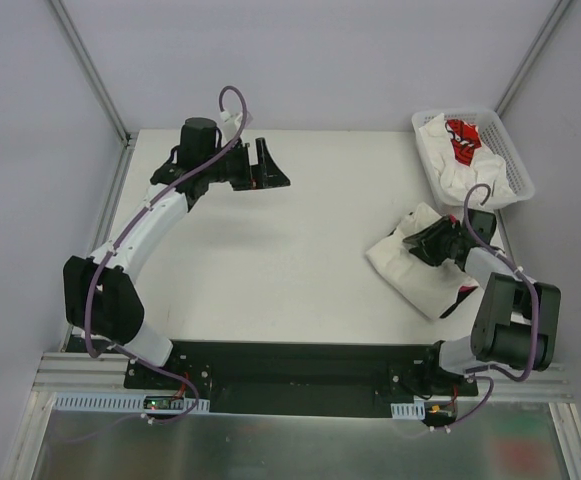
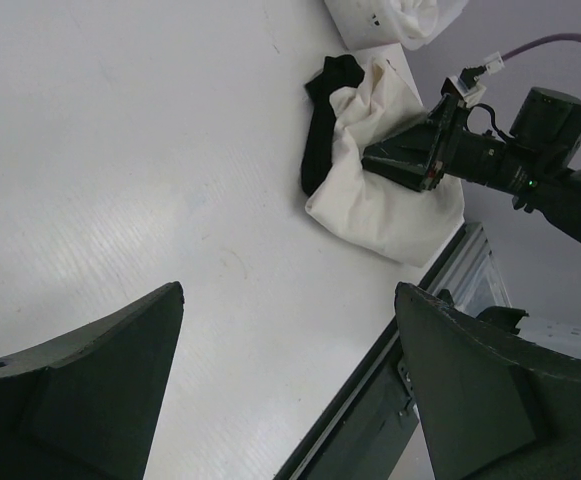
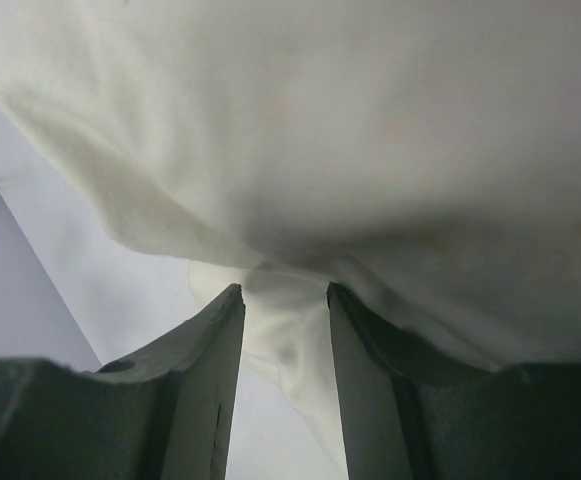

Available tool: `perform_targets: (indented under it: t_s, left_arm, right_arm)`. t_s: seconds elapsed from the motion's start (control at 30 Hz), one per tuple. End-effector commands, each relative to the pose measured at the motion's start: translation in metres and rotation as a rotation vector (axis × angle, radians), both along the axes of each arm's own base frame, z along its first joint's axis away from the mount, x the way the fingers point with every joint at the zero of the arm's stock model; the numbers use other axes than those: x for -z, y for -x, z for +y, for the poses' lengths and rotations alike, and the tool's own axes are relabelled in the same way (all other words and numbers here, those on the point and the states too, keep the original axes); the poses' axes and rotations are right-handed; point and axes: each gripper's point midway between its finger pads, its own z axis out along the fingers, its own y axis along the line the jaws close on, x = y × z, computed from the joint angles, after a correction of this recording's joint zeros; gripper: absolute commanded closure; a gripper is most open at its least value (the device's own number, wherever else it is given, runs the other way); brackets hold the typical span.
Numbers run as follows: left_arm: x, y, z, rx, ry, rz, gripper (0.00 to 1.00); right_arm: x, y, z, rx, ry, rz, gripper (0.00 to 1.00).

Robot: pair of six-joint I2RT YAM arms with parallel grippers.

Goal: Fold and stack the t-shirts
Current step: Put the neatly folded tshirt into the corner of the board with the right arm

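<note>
Plenty of room out there: the white table lies bare across its whole middle and left, so all the crowding is on the right. The left gripper sits far back on the left, well apart from every piece of cloth. From its own wrist view the left gripper is spread wide, its dark fingers at either side of the picture with only bare tabletop between them, gripping nothing. Over on the right, the cream t-shirt lies bunched close to the table's right edge, its near corner almost at the rail. A black shirt pokes out from beneath the cream t-shirt on its far side. The right gripper is down on top of that heap, pressed into the cloth, as the left wrist view of the right gripper also shows. Up close, the right gripper has its fingers drawn in to a narrow gap, and a fold of the cream t-shirt runs down between them and billows over the tips. It looks pinched, though the contact itself is hidden by cloth. At the far right corner the white basket sits tilted against the table edge, holding a red-printed shirt and more cream cloth, just beyond the heap.
</note>
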Motion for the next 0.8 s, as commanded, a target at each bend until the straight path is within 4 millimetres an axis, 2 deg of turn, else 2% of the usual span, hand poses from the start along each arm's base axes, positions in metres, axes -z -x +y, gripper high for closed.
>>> perform_targets:
  t_s: [0.0,0.07,0.3,0.47,0.63,0.7,0.77]
  left_arm:
    - [-0.019,0.007,0.008,-0.002,0.001,-0.072,0.14]
    - [-0.018,0.008,0.008,0.0,0.0,-0.067,0.14]
    - [-0.02,0.013,0.01,0.004,-0.002,-0.079,0.14]
    - [-0.019,0.014,0.011,0.002,-0.004,-0.08,0.14]
    - [-0.021,0.015,0.01,0.005,0.001,-0.079,0.14]
    - [-0.024,0.017,0.01,0.01,0.01,-0.079,0.14]
    - [-0.024,0.017,0.009,0.009,0.011,-0.078,0.14]
  right_arm:
    - [0.016,0.032,-0.027,0.098,0.006,0.07,0.57]
    - [0.016,0.037,-0.033,0.107,0.02,0.069,0.57]
    - [0.005,0.052,-0.082,0.209,0.119,0.063,0.57]
    - [-0.001,0.054,-0.108,0.282,0.149,0.05,0.56]
    - [-0.017,0.039,-0.102,0.244,0.117,-0.023,0.54]
    - [-0.035,0.032,-0.091,0.187,0.139,-0.065,0.53]
    - [-0.044,0.035,-0.078,0.108,0.185,-0.061,0.51]
